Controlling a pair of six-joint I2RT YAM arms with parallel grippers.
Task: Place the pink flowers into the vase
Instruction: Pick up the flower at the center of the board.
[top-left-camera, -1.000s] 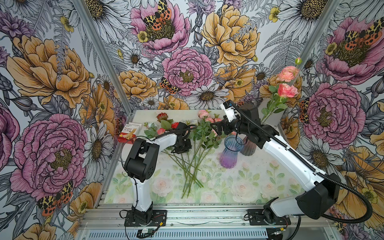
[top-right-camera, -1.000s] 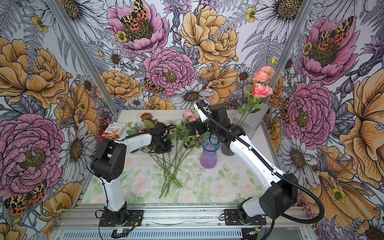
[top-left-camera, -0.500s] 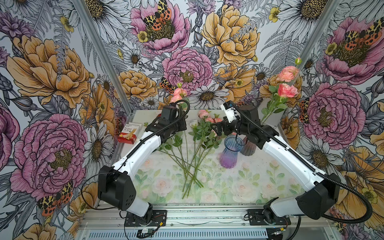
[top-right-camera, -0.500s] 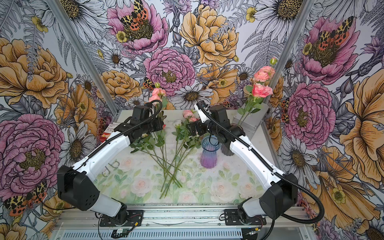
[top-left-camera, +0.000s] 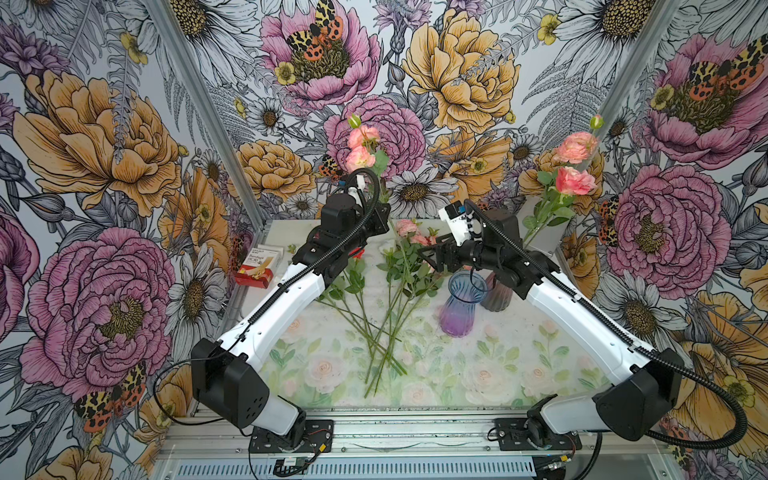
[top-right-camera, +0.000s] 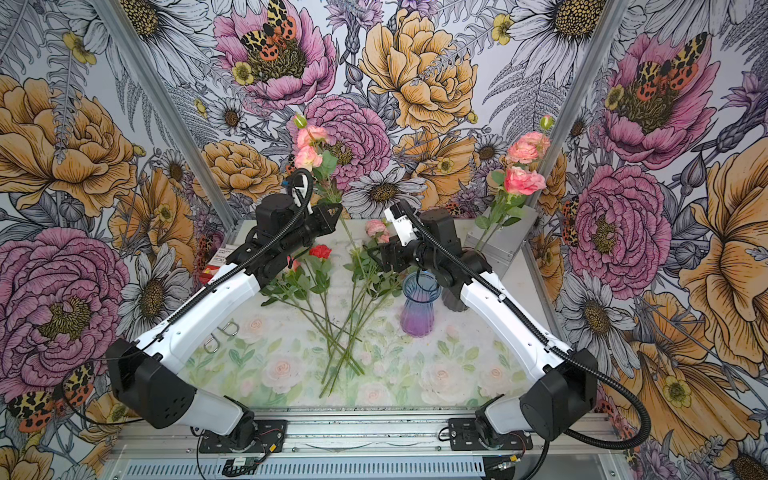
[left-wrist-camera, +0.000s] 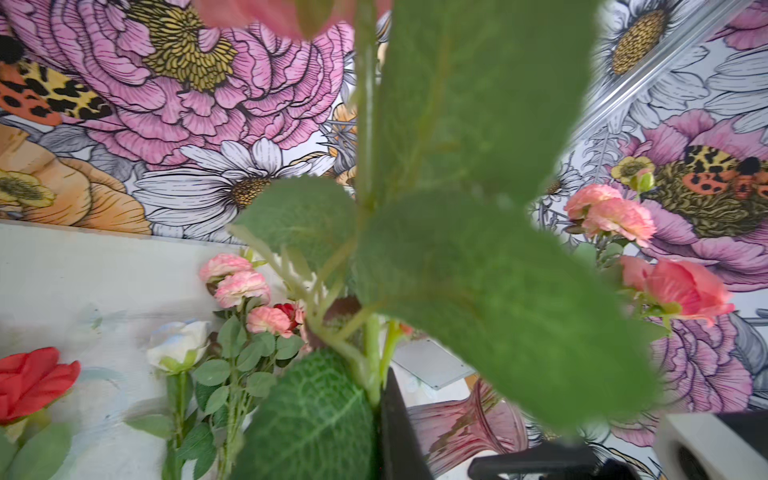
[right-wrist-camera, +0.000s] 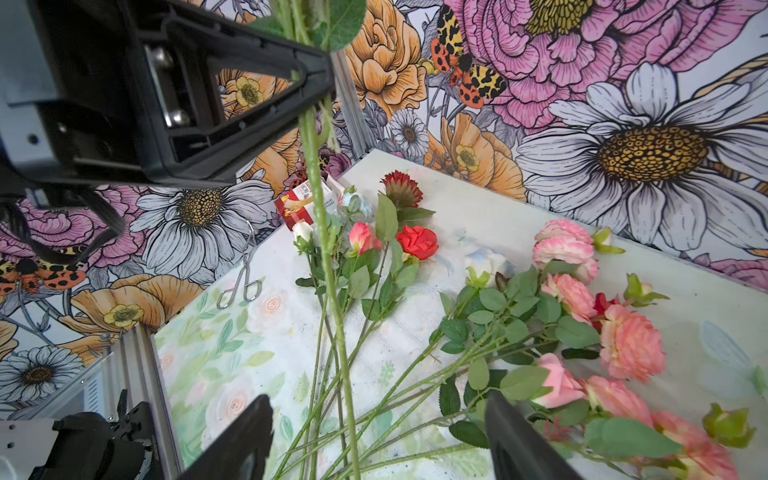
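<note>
Left gripper (right-wrist-camera: 309, 77) is clamped on one pink spray (top-left-camera: 361, 145). Only the right wrist view shows that pinch on the stem; leaves block most of the left wrist view. My right gripper (right-wrist-camera: 378, 401) has its jaws wide with nothing between them, and hovers over the pink flowers (top-left-camera: 409, 232) lying on the table (top-left-camera: 519, 365), on the left-arm side of the blue-purple vase (top-left-camera: 461, 307).

Held spray: well above that vase and to its left, long axis near vertical, two blooms and one bud up, cut end down.

Lying sprays: blooms to the back wall, stems crossing toward the front.

Vases: two, with the pink glass vase (left-wrist-camera: 469, 419) just behind the blue one.

Second upright spray (top-left-camera: 575, 166) is in the pink glass vase, its foot hidden by my right arm.

Dark-red bloom (right-wrist-camera: 401, 189) shows in both wrist views.
</note>
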